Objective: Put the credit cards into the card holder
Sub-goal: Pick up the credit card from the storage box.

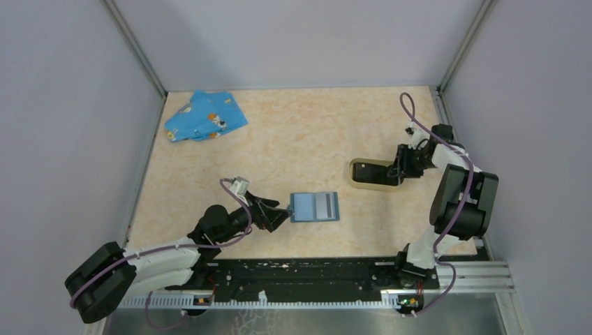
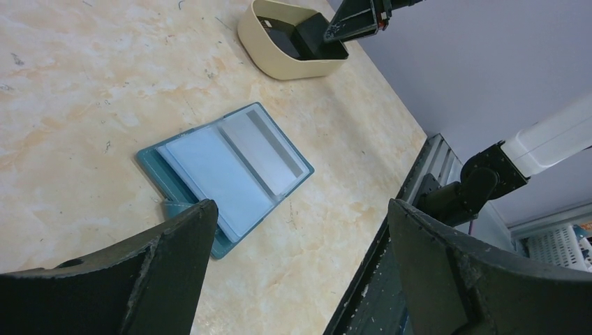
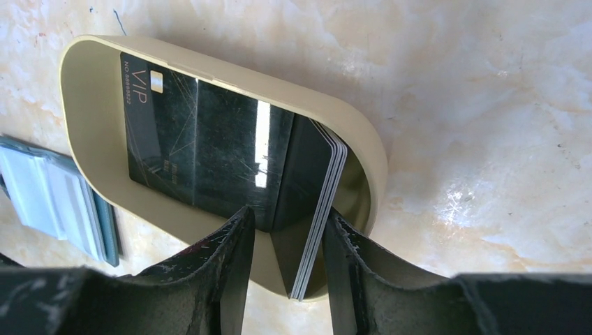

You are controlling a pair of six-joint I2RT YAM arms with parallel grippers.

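Note:
A tan oval tray is on the right side of the table; its rim shows close up in the right wrist view (image 3: 91, 105). Black credit cards (image 3: 209, 153) lean inside it, one marked VIP. My right gripper (image 3: 290, 213) reaches into its right end, jaws apart on either side of a thin stack of cards, with a gap on the left side. The card holder, a blue flat case (image 2: 157, 174), lies open mid-table with pale card sleeves inside. My left gripper (image 2: 300, 206) stands wide open just short of the case's near corner, holding nothing.
A blue patterned cloth (image 1: 206, 116) lies at the back left corner. Grey walls close in the table on three sides. A black rail (image 1: 314, 276) with the arm bases runs along the near edge.

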